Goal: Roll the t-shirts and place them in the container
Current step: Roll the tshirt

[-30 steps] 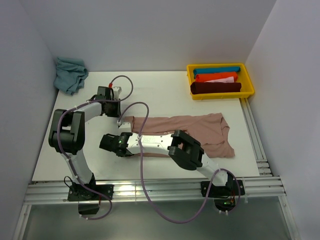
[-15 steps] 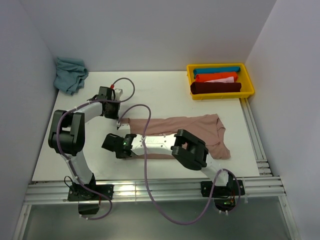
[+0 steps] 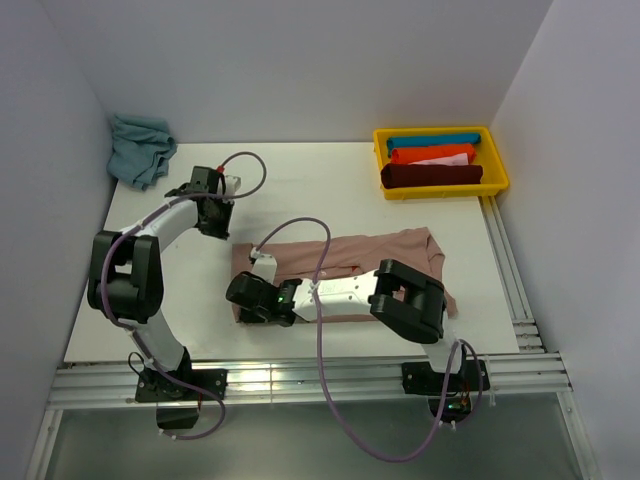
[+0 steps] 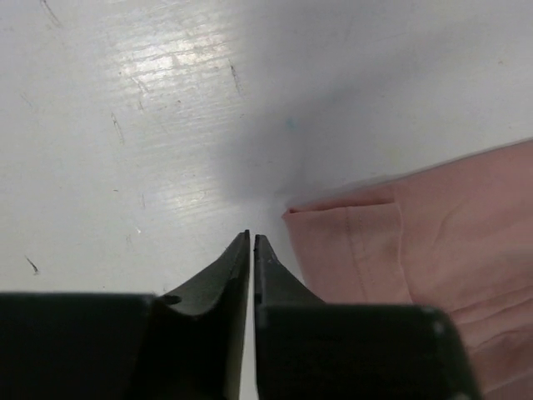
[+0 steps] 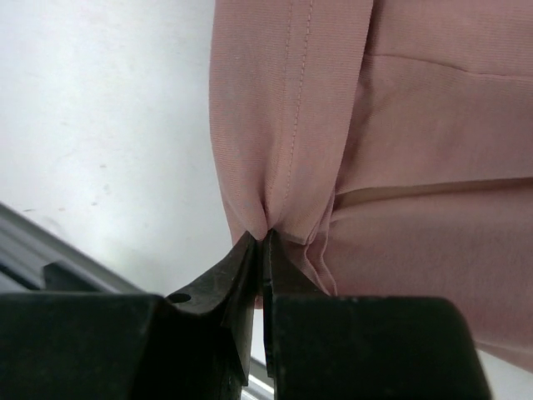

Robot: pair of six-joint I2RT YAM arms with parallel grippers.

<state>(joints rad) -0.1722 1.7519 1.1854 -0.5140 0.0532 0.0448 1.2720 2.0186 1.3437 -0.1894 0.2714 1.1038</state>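
Far left, up against the back wall: crumpled teal cloth [image 3: 140,148], heaped loose on the white table [image 3: 150,310].

Next over: left gripper [image 4: 251,237], fingers pressed together with nothing between them, tips low over bare tabletop just beside the far-left corner of the pink t-shirt [image 3: 370,250], clear of the cloth in the wrist view.

Across the table's middle: that pink t-shirt, laid flat as a long folded band running left to right.

At its near-left corner: right gripper [image 5: 262,235], pinched tight on the hem, cloth puckering into small folds where the tips meet, forearm stretched over the shirt from the right.

Far right, at the back: yellow bin [image 3: 497,160], packed with a teal roll [image 3: 432,142], an orange roll [image 3: 430,154], a pale roll [image 3: 445,163] and a dark red roll [image 3: 430,176], side by side.
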